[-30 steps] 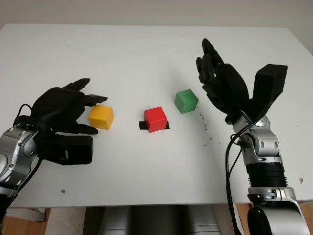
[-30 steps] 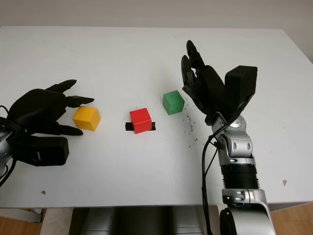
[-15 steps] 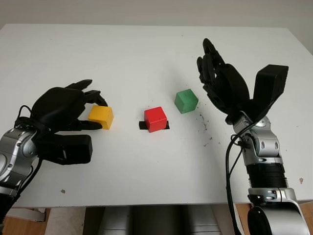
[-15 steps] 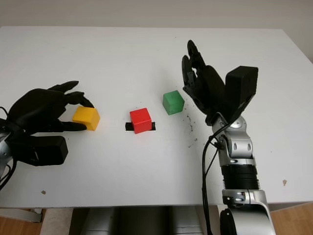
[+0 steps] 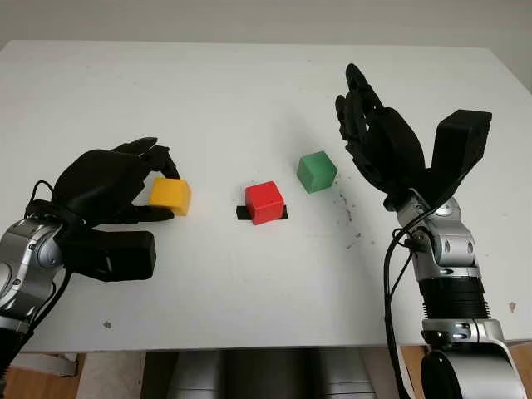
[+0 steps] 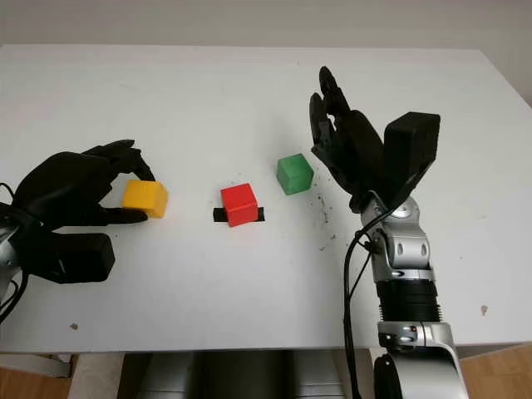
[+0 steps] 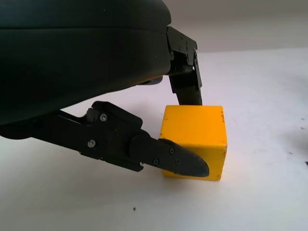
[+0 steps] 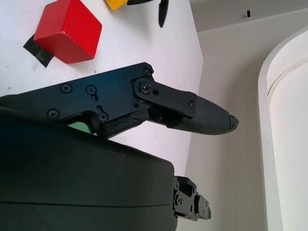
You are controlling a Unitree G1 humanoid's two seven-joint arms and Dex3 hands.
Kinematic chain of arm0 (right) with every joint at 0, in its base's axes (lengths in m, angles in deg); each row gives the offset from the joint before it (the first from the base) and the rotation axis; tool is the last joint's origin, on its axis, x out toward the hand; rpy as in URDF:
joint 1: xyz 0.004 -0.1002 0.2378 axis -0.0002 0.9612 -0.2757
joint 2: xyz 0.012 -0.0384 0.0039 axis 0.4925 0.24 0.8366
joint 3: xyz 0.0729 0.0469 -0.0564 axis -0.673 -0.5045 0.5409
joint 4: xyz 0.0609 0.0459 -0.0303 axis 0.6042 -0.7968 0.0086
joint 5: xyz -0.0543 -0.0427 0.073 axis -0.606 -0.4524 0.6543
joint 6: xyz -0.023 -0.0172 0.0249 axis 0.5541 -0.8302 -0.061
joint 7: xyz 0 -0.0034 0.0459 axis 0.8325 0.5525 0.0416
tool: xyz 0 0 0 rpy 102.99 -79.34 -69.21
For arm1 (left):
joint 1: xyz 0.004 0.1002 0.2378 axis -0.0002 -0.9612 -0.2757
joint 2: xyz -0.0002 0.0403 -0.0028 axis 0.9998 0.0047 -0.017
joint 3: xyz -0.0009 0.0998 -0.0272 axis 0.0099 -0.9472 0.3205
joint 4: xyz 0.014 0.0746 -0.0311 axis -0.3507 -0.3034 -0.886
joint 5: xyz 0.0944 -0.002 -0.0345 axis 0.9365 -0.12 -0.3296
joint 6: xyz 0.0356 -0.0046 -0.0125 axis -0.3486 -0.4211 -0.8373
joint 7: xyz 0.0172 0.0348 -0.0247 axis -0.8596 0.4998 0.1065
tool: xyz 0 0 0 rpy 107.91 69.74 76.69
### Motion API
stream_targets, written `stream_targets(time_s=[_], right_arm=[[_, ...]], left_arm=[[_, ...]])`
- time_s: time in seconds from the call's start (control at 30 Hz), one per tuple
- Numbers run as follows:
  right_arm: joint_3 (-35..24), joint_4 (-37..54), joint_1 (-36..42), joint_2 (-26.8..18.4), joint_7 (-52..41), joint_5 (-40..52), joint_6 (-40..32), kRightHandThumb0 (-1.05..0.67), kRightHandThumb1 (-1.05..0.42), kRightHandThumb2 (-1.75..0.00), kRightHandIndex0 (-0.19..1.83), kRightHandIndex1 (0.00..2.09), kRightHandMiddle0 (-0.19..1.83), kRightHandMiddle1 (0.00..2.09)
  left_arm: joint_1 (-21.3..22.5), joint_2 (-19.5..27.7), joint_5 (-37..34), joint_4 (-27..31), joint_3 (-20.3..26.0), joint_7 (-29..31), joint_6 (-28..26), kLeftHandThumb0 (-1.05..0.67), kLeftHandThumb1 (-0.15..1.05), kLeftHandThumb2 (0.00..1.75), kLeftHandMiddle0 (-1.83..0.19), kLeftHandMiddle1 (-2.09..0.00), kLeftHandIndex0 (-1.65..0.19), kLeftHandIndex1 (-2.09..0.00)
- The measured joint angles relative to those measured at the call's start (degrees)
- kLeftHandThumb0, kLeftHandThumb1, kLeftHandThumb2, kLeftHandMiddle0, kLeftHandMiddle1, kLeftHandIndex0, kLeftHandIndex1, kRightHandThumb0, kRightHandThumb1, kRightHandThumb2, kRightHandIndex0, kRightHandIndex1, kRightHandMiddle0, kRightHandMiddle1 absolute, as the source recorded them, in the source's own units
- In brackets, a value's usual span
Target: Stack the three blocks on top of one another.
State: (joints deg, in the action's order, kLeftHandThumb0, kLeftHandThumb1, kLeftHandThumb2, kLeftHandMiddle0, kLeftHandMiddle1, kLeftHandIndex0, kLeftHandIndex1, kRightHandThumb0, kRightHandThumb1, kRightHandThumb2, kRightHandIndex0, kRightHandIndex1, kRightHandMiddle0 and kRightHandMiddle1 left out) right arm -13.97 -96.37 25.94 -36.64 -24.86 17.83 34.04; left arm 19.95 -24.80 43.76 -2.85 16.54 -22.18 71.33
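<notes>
Take the red block (image 5: 265, 202) as your marker: it sits near the middle of the white table (image 5: 249, 91), on a small patch of black tape (image 5: 242, 214) that sticks out from under it on both sides. Nearest to you, well to the left of the red block, your left hand (image 5: 112, 187) is down at the table with its fingers curled round the yellow block (image 5: 170, 196). In the left wrist view you can see one finger (image 7: 168, 160) laid across the block's front face and another pressed on the far edge, so the block is pinched between them; its underside looks to be on the table, though you cannot tell for certain whether it has lifted at all. The yellow block stands apart from the red one, with bare table between them. Just behind and to the right of the red block, close but not touching, is the green block (image 5: 317, 171), standing by itself. A scatter of dark specks (image 5: 347, 218) marks the table to the right of the red block. Farther right and farther back than the green block, your right hand (image 5: 376, 141) is raised above the table, open, holding nothing, with its fingers pointing away from you and its palm turned toward the green block.
</notes>
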Motion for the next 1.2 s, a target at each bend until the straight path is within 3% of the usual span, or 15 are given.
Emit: stream_targets(time_s=[0.23, 0.37, 0.83, 1.2], right_arm=[[0.0, 0.1, 0.3, 0.1, -0.1, 0.4, 0.0, -0.65, -1.05, -0.71, -0.19, 0.0, -0.19, 0.0], [0.0, 0.8, 0.7, 0.4, 0.2, 0.4, 0.0, -0.65, -1.05, -0.7, -0.19, 0.0, -0.19, 0.0], [0.2, 1.2, 1.1, 1.2, 1.1, 0.5, 0.0, -0.62, -1.05, -0.69, -0.19, 0.0, -0.19, 0.0], [0.3, 1.2, 1.1, 1.7, 1.0, 0.4, 0.1, -0.6, -1.05, -0.69, -0.19, 0.0, -0.19, 0.0]], left_arm=[[1.8, -3.2, -9.6, 6.2, 1.9, 9.5, -11.5, -0.39, 1.05, 0.12, -0.13, -0.05, -0.13, -1.67], [3.7, -5.2, -14.5, 9.0, 3.2, 11.4, -16.3, -0.39, 1.05, 0.09, -0.16, -0.06, -0.15, -1.69], [4.3, -9.6, -23.9, 15.0, 5.0, 11.4, -21.9, -0.39, 1.05, 0.07, -0.2, -0.06, -0.15, -1.77], [5.6, -12.3, -20.6, 17.8, 1.2, 9.1, -25.2, -0.37, 1.05, 0.09, -0.16, -0.04, -0.16, -1.95]])
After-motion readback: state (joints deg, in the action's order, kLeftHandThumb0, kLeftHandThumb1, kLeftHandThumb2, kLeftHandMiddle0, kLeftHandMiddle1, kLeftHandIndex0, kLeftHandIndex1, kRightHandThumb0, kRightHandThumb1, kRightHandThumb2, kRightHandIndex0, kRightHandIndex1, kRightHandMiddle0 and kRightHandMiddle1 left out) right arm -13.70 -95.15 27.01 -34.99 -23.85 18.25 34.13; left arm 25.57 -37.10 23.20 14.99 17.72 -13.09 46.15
